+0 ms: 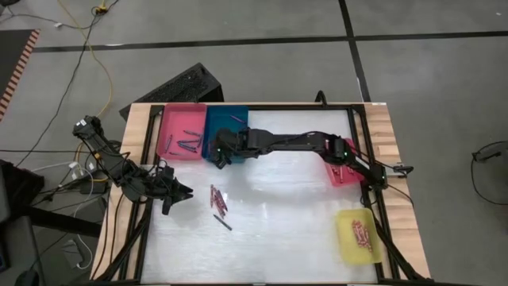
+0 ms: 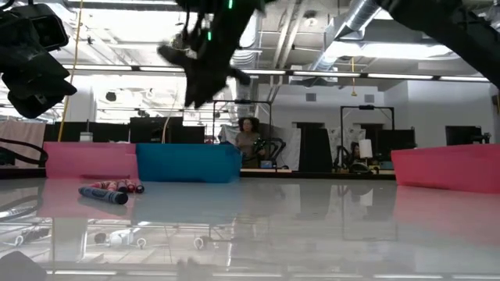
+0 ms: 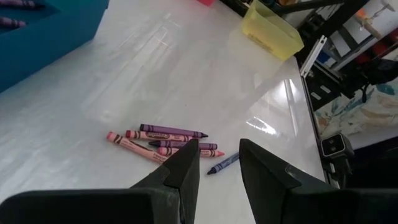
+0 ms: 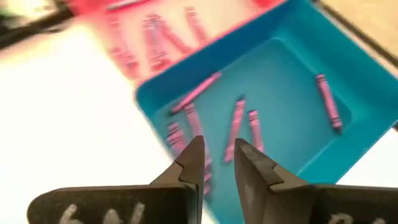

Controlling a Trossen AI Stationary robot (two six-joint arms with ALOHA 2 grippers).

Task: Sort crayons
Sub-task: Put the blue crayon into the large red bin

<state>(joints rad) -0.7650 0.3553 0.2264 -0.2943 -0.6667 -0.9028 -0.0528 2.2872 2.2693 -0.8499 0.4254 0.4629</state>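
Right gripper point(image 4: 216, 158) parted over blue tray point(image 4: 292, 56), nothing held. Left gripper point(image 3: 216, 163) parted and empty near loose crayons point(image 3: 163, 142) on worktop point(image 3: 155, 74).

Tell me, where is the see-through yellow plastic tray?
In the high view, the see-through yellow plastic tray sits at the table's near right corner, below the red plastic tray, with red crayons inside it.
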